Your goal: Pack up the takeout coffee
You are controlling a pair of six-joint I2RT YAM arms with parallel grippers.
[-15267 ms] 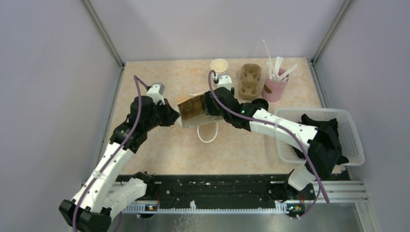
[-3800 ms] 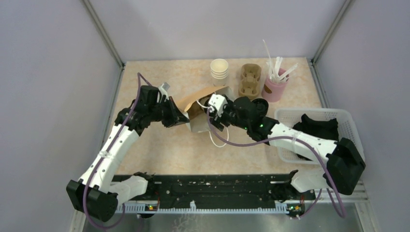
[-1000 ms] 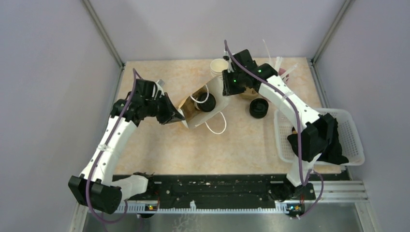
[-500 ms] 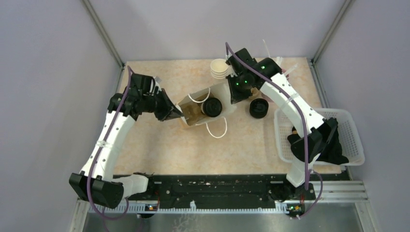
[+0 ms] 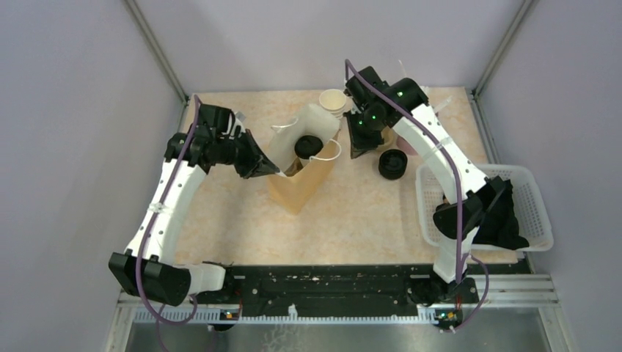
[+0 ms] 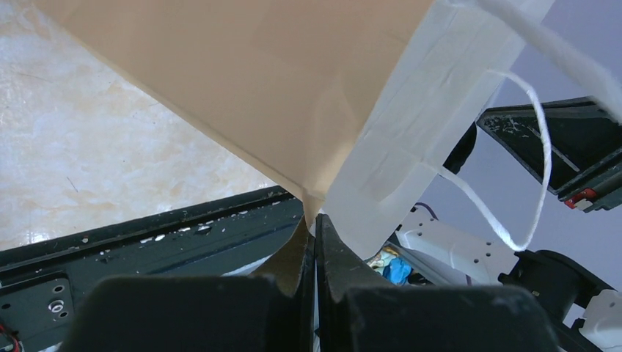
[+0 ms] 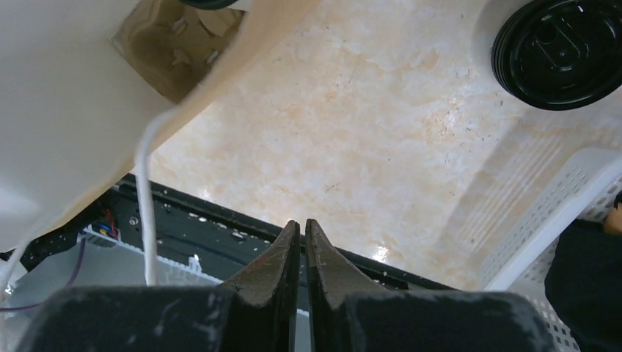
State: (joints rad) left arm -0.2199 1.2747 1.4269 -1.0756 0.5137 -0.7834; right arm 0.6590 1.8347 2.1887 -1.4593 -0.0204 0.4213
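The takeout coffee (image 5: pixel 309 146), a white cup of which the black lid and a bit of the side show, sits inside the brown paper bag (image 5: pixel 297 183). The bag stands upright mid-table with its mouth facing up. My left gripper (image 5: pixel 273 170) is shut on the bag's left rim, and the left wrist view shows the bag's paper corner (image 6: pixel 314 209) pinched between the fingers. My right gripper (image 5: pixel 359 149) hovers just right of the bag's mouth. In the right wrist view it (image 7: pixel 301 224) is shut with nothing in it, and the bag's wall (image 7: pixel 73 88) and white string handle (image 7: pixel 147 198) lie to its left.
A stack of lidless white cups (image 5: pixel 334 100) stands behind the bag. A pile of black lids (image 5: pixel 393 163) lies right of it, also in the right wrist view (image 7: pixel 561 51). A white basket (image 5: pixel 539 213) with dark contents sits at the right edge. A brown cup carrier (image 7: pixel 172 55) lies under the right arm.
The bag has swung from lying tilted to standing upright, still held by the left gripper. The right gripper has closed and sits just right of the bag's mouth.
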